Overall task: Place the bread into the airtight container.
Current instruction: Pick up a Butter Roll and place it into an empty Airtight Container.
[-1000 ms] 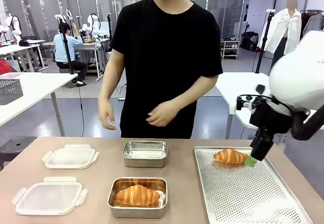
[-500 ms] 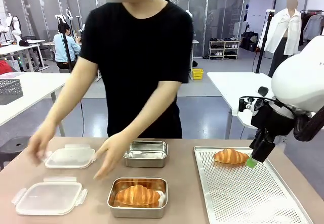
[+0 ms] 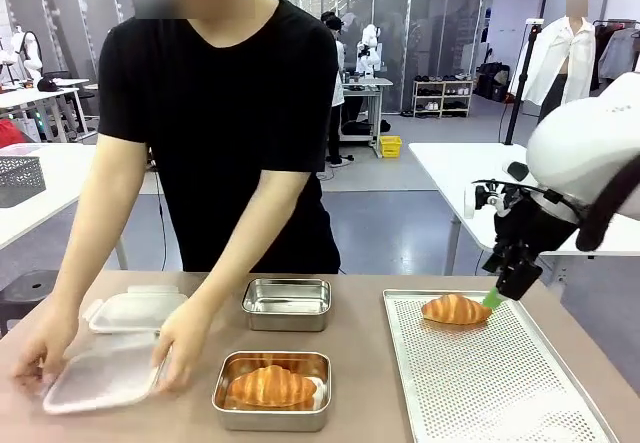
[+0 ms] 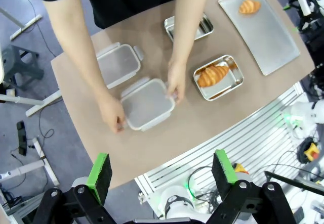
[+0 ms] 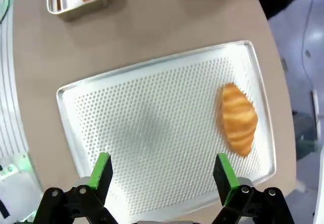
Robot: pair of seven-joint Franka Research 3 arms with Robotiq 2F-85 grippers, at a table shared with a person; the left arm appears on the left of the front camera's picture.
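Observation:
A croissant [image 3: 455,309] lies at the far end of the perforated baking tray [image 3: 500,403]; the right wrist view has it at the tray's right side [image 5: 238,119]. A second croissant [image 3: 271,386] rests inside the near steel container [image 3: 225,408]. The far steel container [image 3: 287,304] holds nothing. My right gripper [image 5: 161,177] is open and hovers above the tray, right of the croissant in the front view. My left gripper [image 4: 161,169] is open, high above the table. The person's hands [image 3: 182,348] hold a clear plastic lid [image 3: 100,383] at the near left.
A second clear lid [image 3: 135,309] lies at the far left of the brown table [image 3: 360,363]. The person stands at the far side, leaning over the left half. The tray's near part is bare.
The person leaned left and took hold of the near lid with both hands, tilting it up. My right gripper moved sideways beside the tray croissant.

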